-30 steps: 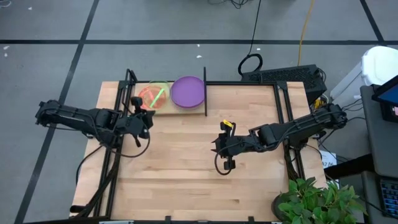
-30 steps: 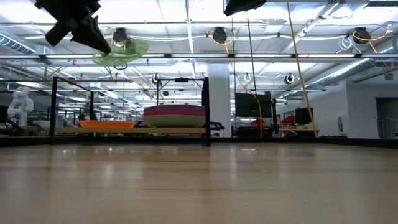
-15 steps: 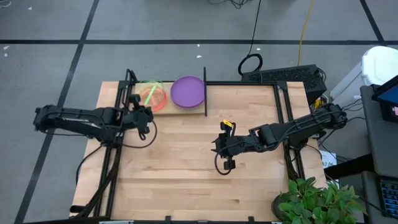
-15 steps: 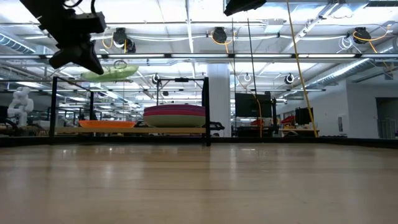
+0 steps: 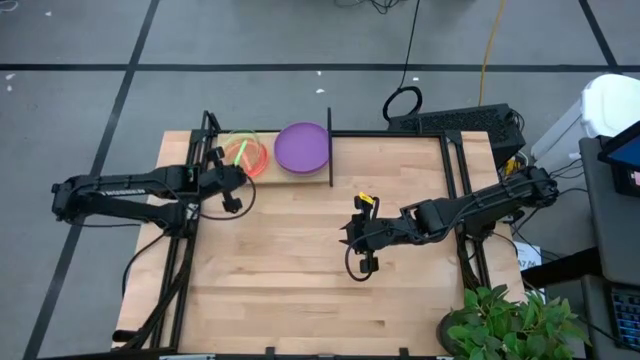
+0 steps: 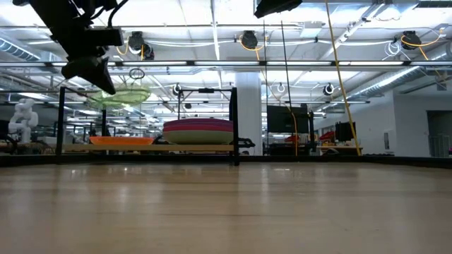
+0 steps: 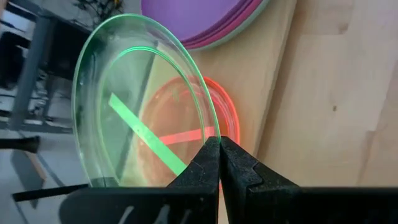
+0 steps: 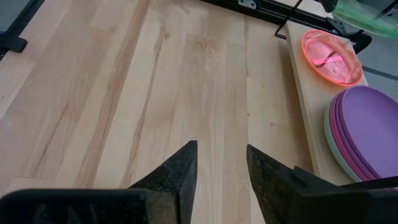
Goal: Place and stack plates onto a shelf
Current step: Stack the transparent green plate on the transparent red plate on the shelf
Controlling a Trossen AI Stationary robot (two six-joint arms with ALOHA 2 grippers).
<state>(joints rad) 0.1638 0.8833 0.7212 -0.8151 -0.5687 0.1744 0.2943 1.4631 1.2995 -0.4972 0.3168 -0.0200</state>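
My left end effector (image 7: 219, 163) pinches the last neon-green plate (image 7: 140, 102) above the red stack (image 5: 252, 160) on the shelf (image 8: 314, 134), upper left of the high view; the right end effector (image 8: 221, 165) waits spread over the bare counter (image 5: 300, 270).

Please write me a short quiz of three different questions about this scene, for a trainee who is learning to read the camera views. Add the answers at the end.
1. True or false: the left gripper is shut on the rim of the neon-green plate.
2. Multiple choice: in the low view, the green plate is
A. lying on the tabletop
B. held in the air above the orange stack on the shelf
C. resting on the purple stack
3. Fill in: the right gripper hangs over the bare table with its fingers ____.

Key: 1 true; 2 B; 3 open
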